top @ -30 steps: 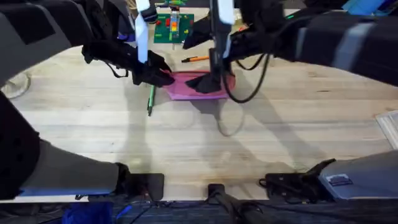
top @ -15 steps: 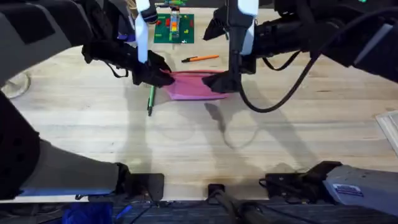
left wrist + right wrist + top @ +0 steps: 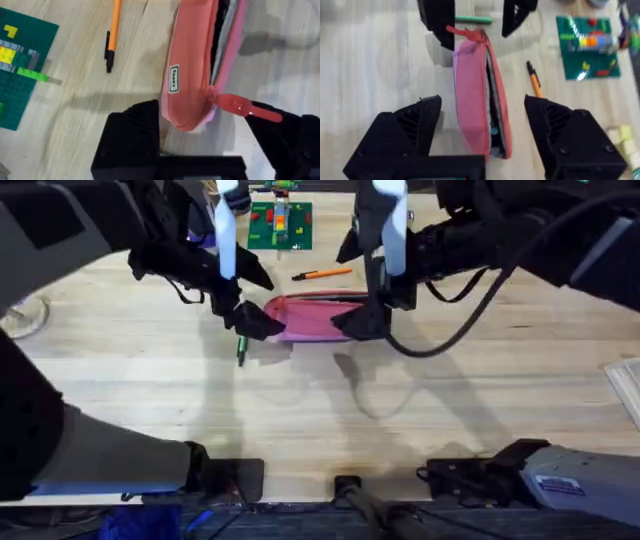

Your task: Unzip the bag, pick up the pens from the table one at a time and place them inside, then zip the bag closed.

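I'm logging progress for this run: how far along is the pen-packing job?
Done: the pink bag is unzipped, its top gaping. In hand: both grippers are open, the left gripper at the zipper-pull end, the right gripper astride the other end. Left: the orange pen and green pen lie on the table; then zipping shut.

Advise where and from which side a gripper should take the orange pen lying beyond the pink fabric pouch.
Grip the slim orange pen mid-barrel from straight above, fingers across its width. It lies flat on the pale wooden table, apart from the pouch, probably leaving room for a finger on each side.
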You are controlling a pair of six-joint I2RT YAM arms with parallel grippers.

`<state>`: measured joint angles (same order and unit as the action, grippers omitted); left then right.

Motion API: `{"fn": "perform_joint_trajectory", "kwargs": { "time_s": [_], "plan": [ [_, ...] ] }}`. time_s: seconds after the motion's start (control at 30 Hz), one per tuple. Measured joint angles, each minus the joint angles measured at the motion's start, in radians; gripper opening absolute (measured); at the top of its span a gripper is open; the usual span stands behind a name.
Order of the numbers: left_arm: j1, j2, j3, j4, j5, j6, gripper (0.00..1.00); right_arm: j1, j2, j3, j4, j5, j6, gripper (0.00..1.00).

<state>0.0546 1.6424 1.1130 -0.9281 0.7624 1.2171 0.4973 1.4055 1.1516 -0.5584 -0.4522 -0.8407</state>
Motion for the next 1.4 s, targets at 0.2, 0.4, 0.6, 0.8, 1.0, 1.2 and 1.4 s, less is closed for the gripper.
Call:
{"fn": "perform_joint_trajectory", "kwargs": {
  "time_s": [0.2,0.4,0.6,0.8,1.0,1.2,1.4],
  "plan": [
    [0.006,-0.054,0.064,-0.083,-0.004,-0.022,0.993,0.000,0.005,0.069,-0.034,0.047,0.097,0.990],
    [0.026,-0.179,0.087,-0.157,-0.004,-0.024,0.992,0.000,0.111,0.275,-0.271,0.064,0.126,0.992],
    [0.035,-0.255,0.087,-0.219,-0.004,-0.024,0.993,0.000,0.287,0.499,-0.448,0.090,0.135,0.993],
    [0.035,-0.269,0.087,-0.249,-0.005,-0.024,0.993,0.000,0.322,0.542,-0.464,0.124,0.138,0.996],
    [0.035,-0.269,0.087,-0.249,-0.004,-0.024,0.992,0.002,0.322,0.542,-0.467,0.133,0.138,0.996],
    [0.035,-0.269,0.087,-0.250,-0.004,-0.024,0.993,0.002,0.322,0.544,-0.467,0.143,0.138,0.996],
    [0.035,-0.269,0.087,-0.250,-0.004,-0.024,0.993,0.002,0.322,0.544,-0.484,0.146,0.138,0.249]
  ]
}}
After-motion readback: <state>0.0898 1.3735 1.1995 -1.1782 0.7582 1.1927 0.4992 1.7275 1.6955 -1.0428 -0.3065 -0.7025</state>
